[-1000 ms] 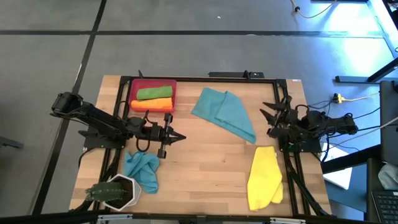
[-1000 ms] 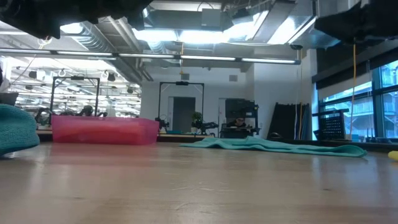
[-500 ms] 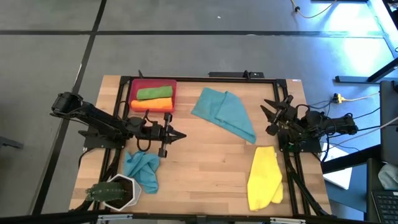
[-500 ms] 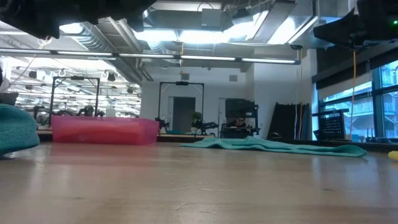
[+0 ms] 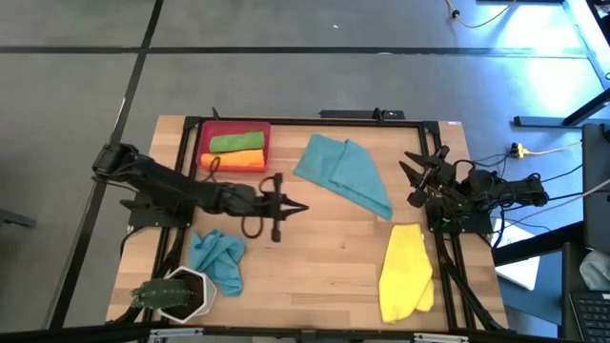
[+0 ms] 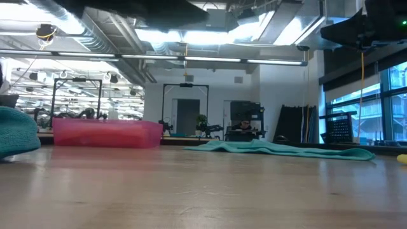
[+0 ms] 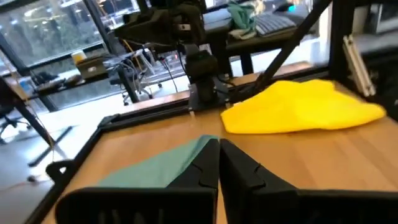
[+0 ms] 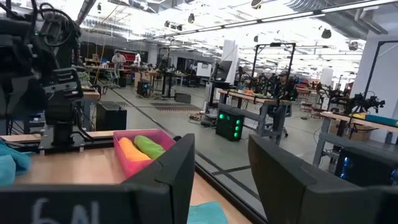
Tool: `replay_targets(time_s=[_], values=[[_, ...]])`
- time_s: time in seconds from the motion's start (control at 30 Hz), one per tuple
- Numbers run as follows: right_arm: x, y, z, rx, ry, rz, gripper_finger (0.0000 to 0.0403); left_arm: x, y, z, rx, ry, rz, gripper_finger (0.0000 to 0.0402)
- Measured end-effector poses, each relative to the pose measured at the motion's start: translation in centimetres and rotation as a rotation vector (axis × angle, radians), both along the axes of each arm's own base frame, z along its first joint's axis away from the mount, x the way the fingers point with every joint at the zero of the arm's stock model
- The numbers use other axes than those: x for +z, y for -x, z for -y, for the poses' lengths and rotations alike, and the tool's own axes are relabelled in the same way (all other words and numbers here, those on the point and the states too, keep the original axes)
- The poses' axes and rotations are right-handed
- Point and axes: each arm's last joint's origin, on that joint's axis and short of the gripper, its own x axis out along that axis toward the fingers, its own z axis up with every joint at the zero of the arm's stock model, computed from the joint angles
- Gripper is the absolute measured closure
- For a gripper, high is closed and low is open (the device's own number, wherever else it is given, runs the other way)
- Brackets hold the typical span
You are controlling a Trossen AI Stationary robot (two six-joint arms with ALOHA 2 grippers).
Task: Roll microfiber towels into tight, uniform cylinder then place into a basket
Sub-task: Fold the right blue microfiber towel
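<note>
The left gripper (image 5: 303, 207), fingers together and empty, points at the flat teal towel (image 5: 345, 173) just beyond; right gripper (image 5: 412, 184) waits apart, nearer its far edge

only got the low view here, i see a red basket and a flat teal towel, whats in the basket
Observer: The red basket holds two rolled towels, a green towel and an orange towel, side by side.
Operator: any other towels out?
Observer: A yellow towel lies near the right arm, and a crumpled teal towel sits beside the white plant pot.
Operator: where are the claws
Observer: The left claw is shut, reaching toward the flat teal towel mid-table, holding nothing. The right claw is open at the table's right edge.
</note>
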Motion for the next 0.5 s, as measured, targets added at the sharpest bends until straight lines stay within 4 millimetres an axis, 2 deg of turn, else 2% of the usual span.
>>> replay_targets(time_s=[0.13, 0.27, 0.37, 0.5], values=[[0.0, 0.0, 0.0, 0.0, 0.0, 0.0, 0.025, -1.0, -2.8, 0.0, -0.004, -0.114, -0.058, 0.0401], [0.0, 0.0, 0.0, 0.0, 0.0, 0.0, 0.025, -2.2, -5.4, -0.3, 0.008, -0.134, -0.103, 0.0396], [0.0, 0.0, 0.0, 0.0, 0.0, 0.0, 0.025, -3.3, -6.8, -1.3, 0.042, -0.115, -0.154, 0.0375], [0.0, 0.0, 0.0, 0.0, 0.0, -0.001, 0.025, -4.7, -8.1, -2.6, 0.099, -0.048, -0.238, 0.0325]])
